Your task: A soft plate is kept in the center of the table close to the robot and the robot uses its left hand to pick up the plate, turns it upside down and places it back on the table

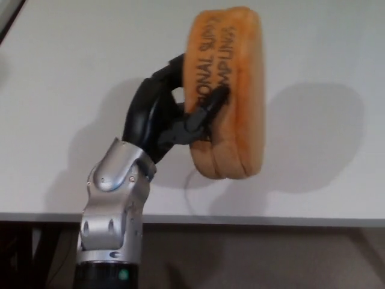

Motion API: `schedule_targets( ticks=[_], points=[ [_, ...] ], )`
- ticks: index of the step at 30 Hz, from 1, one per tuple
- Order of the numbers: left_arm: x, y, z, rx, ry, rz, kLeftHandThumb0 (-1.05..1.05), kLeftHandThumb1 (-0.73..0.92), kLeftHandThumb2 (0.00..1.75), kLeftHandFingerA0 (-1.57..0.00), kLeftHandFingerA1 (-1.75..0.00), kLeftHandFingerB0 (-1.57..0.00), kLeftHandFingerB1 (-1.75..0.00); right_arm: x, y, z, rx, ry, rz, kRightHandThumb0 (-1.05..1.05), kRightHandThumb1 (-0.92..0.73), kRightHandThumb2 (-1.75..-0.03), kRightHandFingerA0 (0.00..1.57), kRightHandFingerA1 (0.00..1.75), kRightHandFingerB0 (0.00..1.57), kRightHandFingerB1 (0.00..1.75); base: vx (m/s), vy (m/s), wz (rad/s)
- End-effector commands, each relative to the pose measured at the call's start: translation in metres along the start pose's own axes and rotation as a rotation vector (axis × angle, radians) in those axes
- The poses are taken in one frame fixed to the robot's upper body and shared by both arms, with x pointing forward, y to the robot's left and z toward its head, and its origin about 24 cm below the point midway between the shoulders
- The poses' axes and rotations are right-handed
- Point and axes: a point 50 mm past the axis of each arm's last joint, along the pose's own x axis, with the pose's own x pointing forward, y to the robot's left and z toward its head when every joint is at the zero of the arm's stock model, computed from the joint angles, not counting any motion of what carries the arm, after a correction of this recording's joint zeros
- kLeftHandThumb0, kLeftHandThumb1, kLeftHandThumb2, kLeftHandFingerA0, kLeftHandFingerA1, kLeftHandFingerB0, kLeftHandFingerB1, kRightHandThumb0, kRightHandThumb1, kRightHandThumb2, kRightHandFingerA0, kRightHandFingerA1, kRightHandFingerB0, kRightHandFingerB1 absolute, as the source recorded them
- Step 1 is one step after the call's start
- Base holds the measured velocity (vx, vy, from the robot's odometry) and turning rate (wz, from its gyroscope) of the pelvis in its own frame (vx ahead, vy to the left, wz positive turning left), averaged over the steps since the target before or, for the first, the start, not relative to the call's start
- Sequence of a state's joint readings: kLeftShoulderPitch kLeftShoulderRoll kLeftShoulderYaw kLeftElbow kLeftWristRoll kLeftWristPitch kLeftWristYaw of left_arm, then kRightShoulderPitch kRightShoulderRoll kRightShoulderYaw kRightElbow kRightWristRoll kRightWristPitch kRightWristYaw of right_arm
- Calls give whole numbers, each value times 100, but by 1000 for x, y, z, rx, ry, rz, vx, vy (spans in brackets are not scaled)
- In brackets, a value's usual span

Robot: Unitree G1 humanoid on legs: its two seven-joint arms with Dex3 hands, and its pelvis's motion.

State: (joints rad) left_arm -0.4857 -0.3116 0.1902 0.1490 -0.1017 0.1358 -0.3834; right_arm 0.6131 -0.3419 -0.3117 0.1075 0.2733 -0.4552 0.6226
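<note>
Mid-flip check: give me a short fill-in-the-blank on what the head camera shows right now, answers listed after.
1. The soft plate is held by the robot's ____ hand.
2. The plate's colour is ____.
3. The plate stands nearly on ____, lifted off the white table.
4. The plate's shadow falls on the table to the picture's ____ of it.

Missing words: left; orange; edge; right

Single view: my head camera looks steeply down, close in, onto the white table (pixel 72 54) and its near edge, my left arm (pixel 114 205) entering bottom left.
</note>
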Motion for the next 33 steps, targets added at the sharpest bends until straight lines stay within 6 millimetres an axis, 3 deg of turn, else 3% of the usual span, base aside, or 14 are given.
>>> schedule_targets(
  ticks=[1, 6, 9, 11, 14, 16, 18, 19, 21, 22, 24, 31, 32, 33],
  points=[
    [-61, 43, -78, -1380, -319, 909, -26, 67, 59, -95, -175, -57, -175, 2, -10, 0, 3, 41, 57, -83, -68, -105, 35, 59, 6, 21, 0, 0, 0],
    [-72, 46, -87, -1369, -283, 998, -26, 65, 58, -95, -175, -57, -175, 1, -10, 2, 5, 44, 63, -85, -86, -66, 40, 50, 5, 21, 0, 0, 0],
    [-78, 49, -93, -1371, -272, 1033, -35, 49, 83, -123, -149, -88, -130, 2, -11, 2, -5, 50, 60, -83, -68, -105, 34, 59, 6, 21, 0, 0, 0],
    [-80, 51, -96, -1369, -262, 1045, -25, 65, 58, -97, -175, -54, -175, 2, -11, 2, -7, 53, 57, -85, -86, -66, 38, 51, 4, 22, 0, 0, 0],
    [-81, 52, -98, -1359, -236, 1059, -26, 65, 59, -98, -175, -58, -175, 2, -11, 3, -6, 48, 56, -81, -69, -105, 35, 60, 5, 21, 0, 0, 0],
    [-82, 55, -98, -1347, -207, 1076, -26, 64, 58, -98, -175, -58, -175, 3, -11, 2, -7, 49, 56, -84, -88, -66, 40, 51, 4, 21, 0, 0, 0],
    [-83, 56, -100, -1364, -182, 1088, -24, 64, 58, -99, -175, -58, -175, 3, -10, 2, -5, 54, 58, -89, -71, -86, 35, 55, 5, 17, 0, 0, 0],
    [-84, 57, -103, -1374, -118, 1102, -30, 48, 82, -129, -151, -77, -123, 3, -11, 2, -7, 52, 57, -88, -72, -86, 36, 56, 6, 18, 0, 0, 0],
    [-85, 58, -104, -1370, -59, 1107, -20, 63, 60, -97, -175, -48, -145, 2, -11, 2, -11, 53, 54, -89, -73, -84, 37, 56, 6, 19, 0, 0, 0],
    [-87, 59, -106, -1354, 47, 1117, -19, 61, 63, -94, -175, -38, -59, 2, -10, 1, -15, 59, 52, -84, -89, -66, 39, 51, 4, 21, 0, 0, 0],
    [-89, 62, -109, -1332, 179, 1130, -19, 63, 63, -93, -175, -48, -76, 2, -9, 1, -12, 60, 53, -81, -70, -106, 34, 60, 5, 20, 0, 0, 0],
    [-88, 63, -109, -955, 503, 989, -26, 65, 60, -97, -175, -60, -147, 4, -13, 3, -12, 56, 50, -81, -70, -106, 35, 60, 5, 19, 0, 0, 0],
    [-86, 62, -106, -889, 545, 926, -30, 68, 59, -98, -175, -60, -169, 4, -12, 2, -16, 60, 46, -82, -89, -67, 41, 52, 3, 21, 0, 0, 0],
    [-84, 61, -104, -812, 590, 871, -38, 72, 61, -98, -175, -66, -175, 3, -11, 2, -16, 65, 45, -78, -71, -106, 35, 61, 5, 21, 0, 0, 0]
  ],
)
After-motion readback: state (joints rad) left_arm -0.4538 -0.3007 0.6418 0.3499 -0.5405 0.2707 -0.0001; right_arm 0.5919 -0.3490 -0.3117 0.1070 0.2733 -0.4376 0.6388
